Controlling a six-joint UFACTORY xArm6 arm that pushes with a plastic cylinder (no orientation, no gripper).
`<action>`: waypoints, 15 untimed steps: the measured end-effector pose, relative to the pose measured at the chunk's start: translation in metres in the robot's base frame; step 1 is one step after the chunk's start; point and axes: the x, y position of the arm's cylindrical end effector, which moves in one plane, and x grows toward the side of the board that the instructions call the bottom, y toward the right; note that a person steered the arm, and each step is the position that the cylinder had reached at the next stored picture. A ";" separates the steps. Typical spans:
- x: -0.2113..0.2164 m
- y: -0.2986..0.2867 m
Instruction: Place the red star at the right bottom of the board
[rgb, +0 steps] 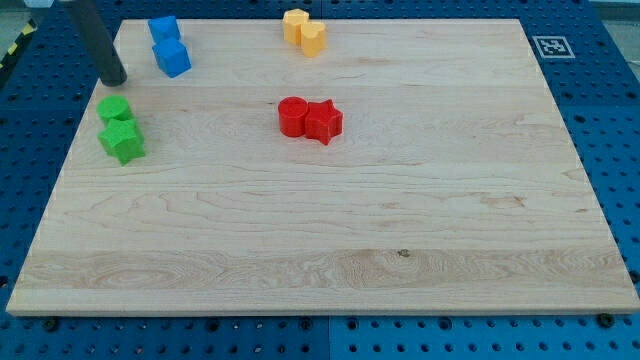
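Note:
The red star (324, 121) lies on the wooden board (330, 240) a little above its middle, touching a red round block (292, 116) on its left. My tip (114, 80) is at the view's upper left, far left of the red star, just above the green blocks and left of the blue blocks. It touches no block.
Two blue blocks (168, 45) sit together at the view's top left. Two green blocks, a round one (114, 109) and a star (123, 141), lie near the left edge. Two yellow blocks (305, 30) sit at the top centre. A marker tag (550, 45) lies off the board's top right corner.

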 end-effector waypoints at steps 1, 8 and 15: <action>-0.022 0.007; 0.058 0.104; 0.096 0.343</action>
